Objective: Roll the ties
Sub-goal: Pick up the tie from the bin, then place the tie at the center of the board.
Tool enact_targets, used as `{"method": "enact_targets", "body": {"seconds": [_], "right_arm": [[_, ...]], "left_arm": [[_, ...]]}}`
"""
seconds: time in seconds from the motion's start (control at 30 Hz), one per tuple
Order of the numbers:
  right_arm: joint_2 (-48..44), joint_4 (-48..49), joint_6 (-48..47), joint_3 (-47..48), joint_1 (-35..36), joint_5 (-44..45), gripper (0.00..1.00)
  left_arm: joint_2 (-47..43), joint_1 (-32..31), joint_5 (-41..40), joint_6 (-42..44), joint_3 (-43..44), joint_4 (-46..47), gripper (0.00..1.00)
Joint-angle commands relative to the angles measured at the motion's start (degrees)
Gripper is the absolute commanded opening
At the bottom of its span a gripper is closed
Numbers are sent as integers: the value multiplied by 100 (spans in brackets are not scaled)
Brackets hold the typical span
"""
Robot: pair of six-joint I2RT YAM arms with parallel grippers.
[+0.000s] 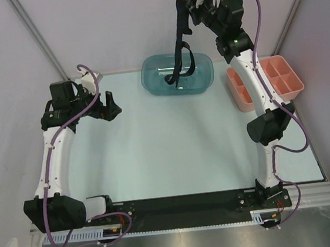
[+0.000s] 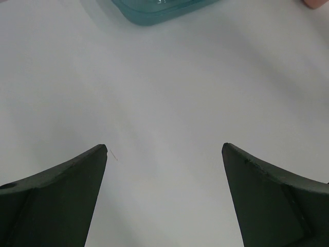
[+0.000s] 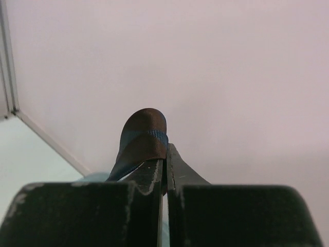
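Top view: right fingers [image 1: 187,6] are up high at the back, clamped on the top of a black tie [image 1: 178,45]. The tie hangs in a long loop and its lower end sits inside the teal bin [image 1: 151,80], so it isn't clear of the rim yet. I can't tell from here whether more ties are in the bin. Left fingers [image 1: 110,102] are spread wide, holding nothing, well above the left side of the worktop [image 1: 174,152] and well apart from the tie. The pink tray [image 1: 278,79] sits on the right, beside the right arm. Left wrist view: both fingers [image 2: 61,200] are wide apart over bare worktop, with the bin corner [image 2: 154,10] at the top edge and no fabric in reach. Right wrist view: fingers [image 3: 149,177] are pressed together on a folded hump of tie [image 3: 144,134], which pokes out just past the tips. It's a pinch on a fold rather than on an end. My read is that this is the pull-out-and-lay-down step. To do it well, lift until the tail clears the bin rim, then carry it toward the centre of the worktop and drag it down so it lands straight and flat. The grip on the fold is thin, so go slow or it may slip. The left side should pin one tip before any rolling starts.
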Motion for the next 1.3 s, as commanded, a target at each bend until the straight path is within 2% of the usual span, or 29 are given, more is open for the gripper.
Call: {"method": "enact_targets", "body": {"seconds": [0.0, 0.27, 0.4, 0.6, 0.67, 0.8, 0.9, 0.97, 1.13, 1.27], "right_arm": [[-667, 634, 182, 647, 352, 209, 0], [-1352, 767, -82, 613, 880, 455, 0], [-1783, 459, 32, 104, 1092, 464, 0], [-2713, -297, 506, -1485, 1259, 587, 0], [-2917, -288, 725, -2204, 1320, 753, 0], [-3058, -560, 1095, -2953, 1662, 1061, 0], [-2936, -807, 851, -3446, 2251, 1412, 0], [-2647, -938, 884, -3466, 2392, 1484, 0], [-1461, -1666, 981, -2318, 2647, 1343, 0], [-302, -2002, 1069, -1691, 2595, 792, 0]], "left_arm": [[-273, 48, 471, -38, 78, 343, 100], [-589, 48, 875, -117, 17, 475, 99], [-887, 48, 1086, 41, -228, 475, 100], [-1362, 49, 1402, 357, -624, 397, 100], [-1521, 48, 1578, 699, -729, 169, 99], [-1837, 40, 2017, 1455, -1168, -236, 100], [-2022, 48, 2158, 1886, -1380, -464, 100], [-2048, 40, 2264, 2316, -1415, -824, 99], [-2224, 40, 2335, 3151, -1635, -1580, 99], [-2435, -13, 2089, 3504, -1934, -1809, 100]]}}
